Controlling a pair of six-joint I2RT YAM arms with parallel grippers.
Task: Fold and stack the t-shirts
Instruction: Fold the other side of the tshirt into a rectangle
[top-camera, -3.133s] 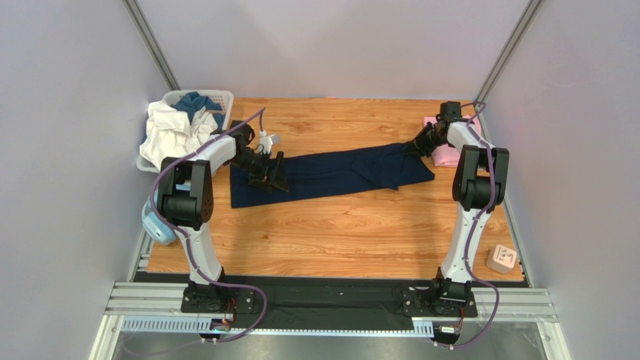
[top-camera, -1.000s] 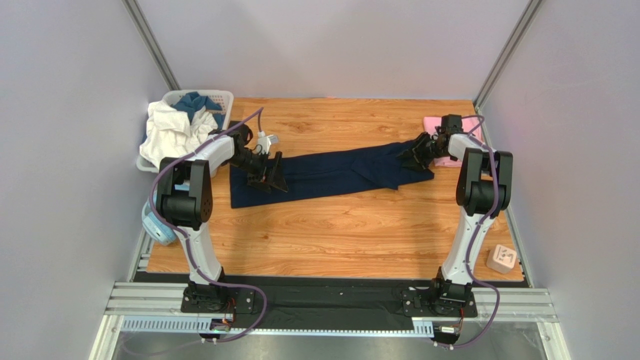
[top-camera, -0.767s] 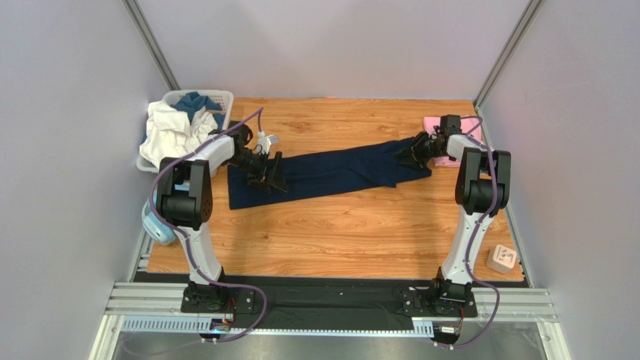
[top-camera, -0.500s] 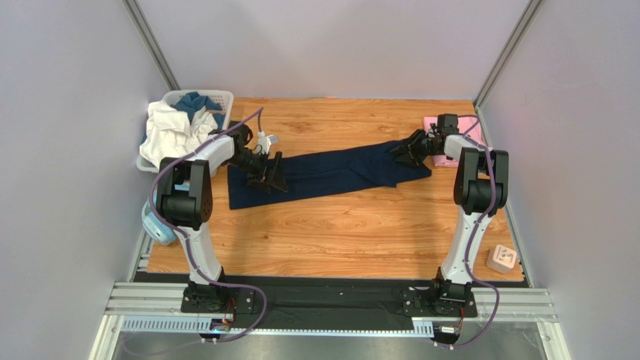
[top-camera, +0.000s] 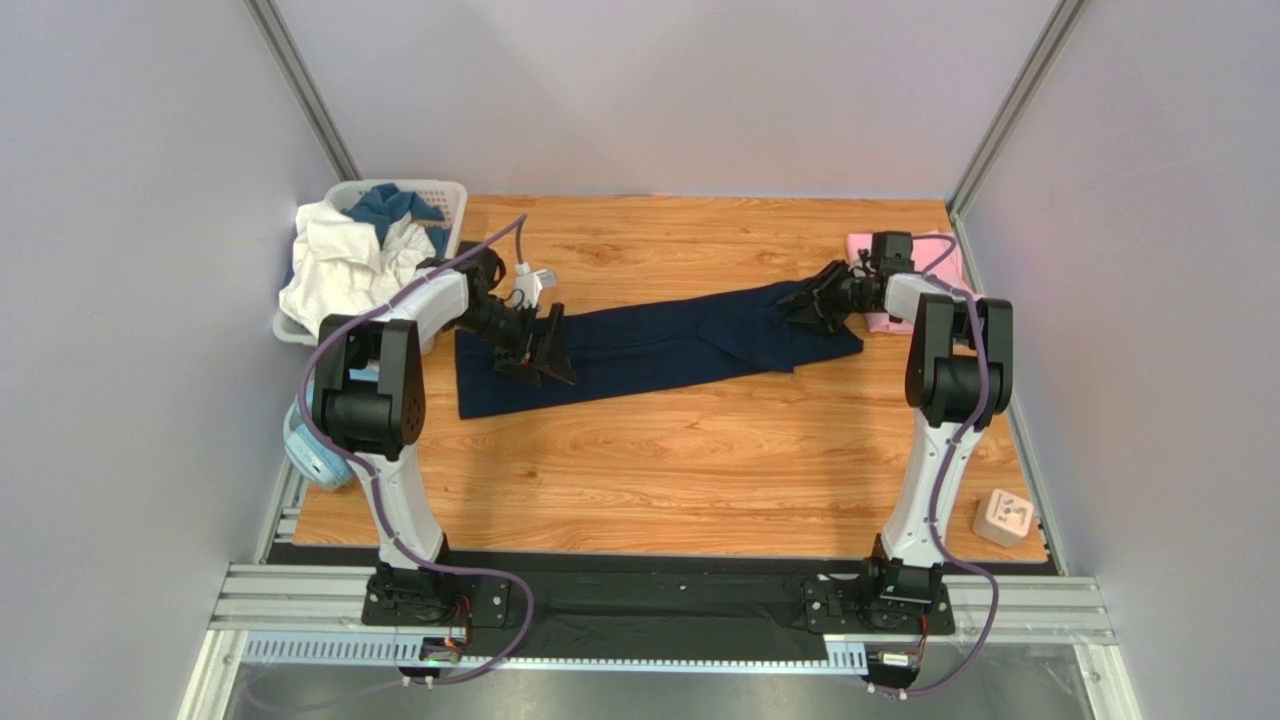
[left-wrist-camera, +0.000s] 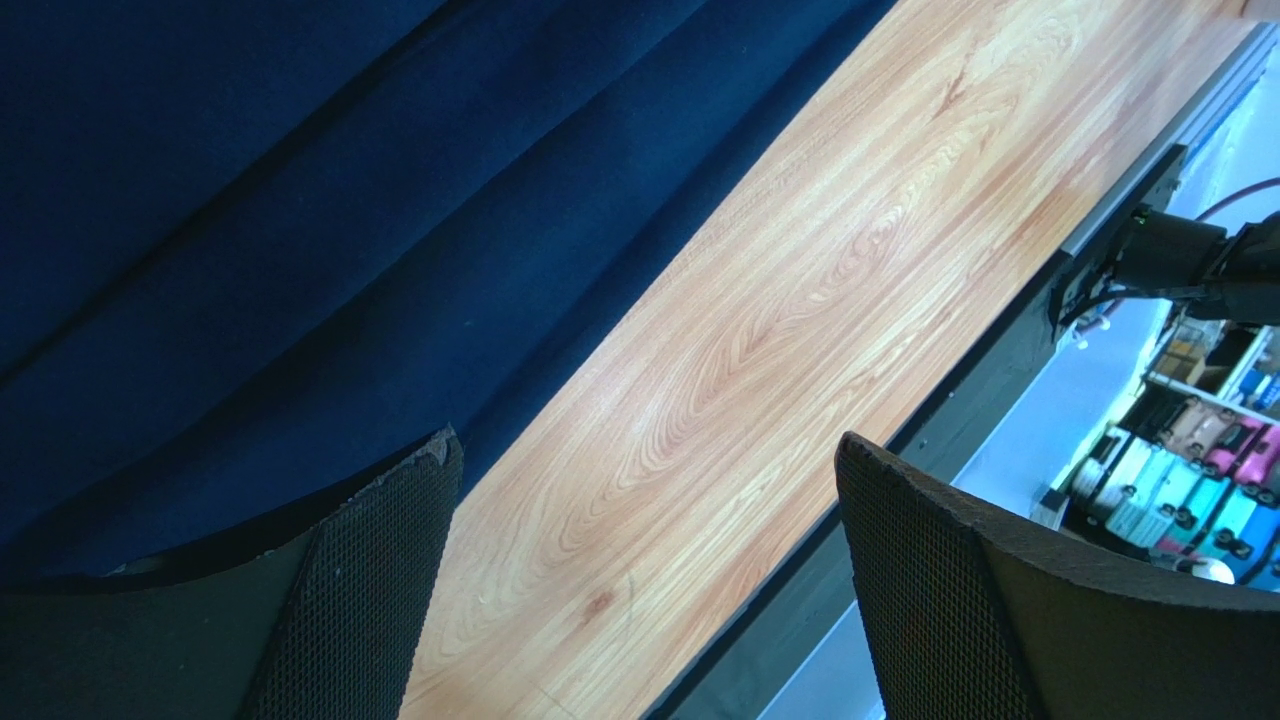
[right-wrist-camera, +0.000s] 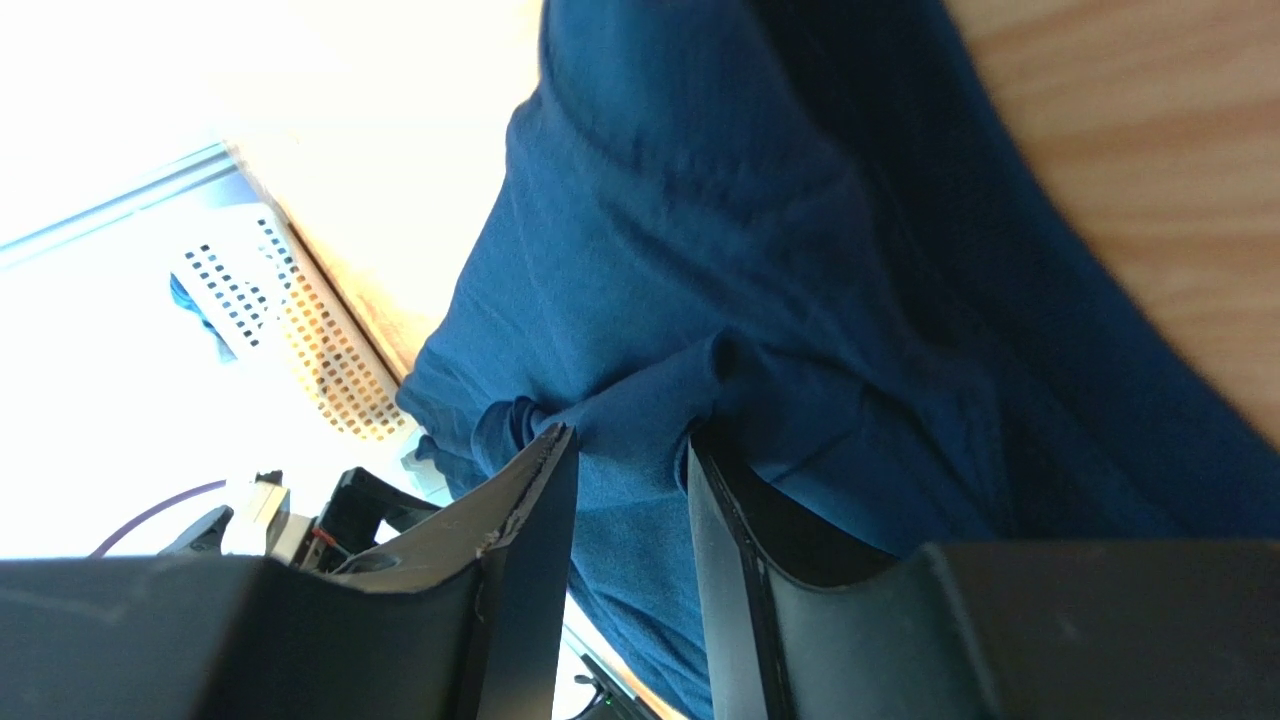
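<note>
The wooden desk (top-camera: 676, 450) carries a navy t-shirt (top-camera: 661, 342) laid out as a long, narrow band across its far half, running from near the left edge up towards the far right corner. At the far left corner stands a white laundry basket (top-camera: 436, 192) heaped with white and blue clothes. A pink t-shirt (top-camera: 861, 245) lies folded in the far right corner, just beyond the navy one's end and partly hidden by the right arm. The left hand (top-camera: 534, 353) sits low over the navy shirt's left end with its fingers (left-wrist-camera: 361, 585) spread wide, both above the cloth, gripping nothing. The right hand (top-camera: 804, 300) is at the shirt's right end, its fingers (right-wrist-camera: 534, 510) drawn close together with a raised fold of navy cloth pinched between them. Light-blue headphones (top-camera: 313, 450) lie just off the left edge, and a small pale block (top-camera: 1004, 518) rests by the near right corner.
</note>
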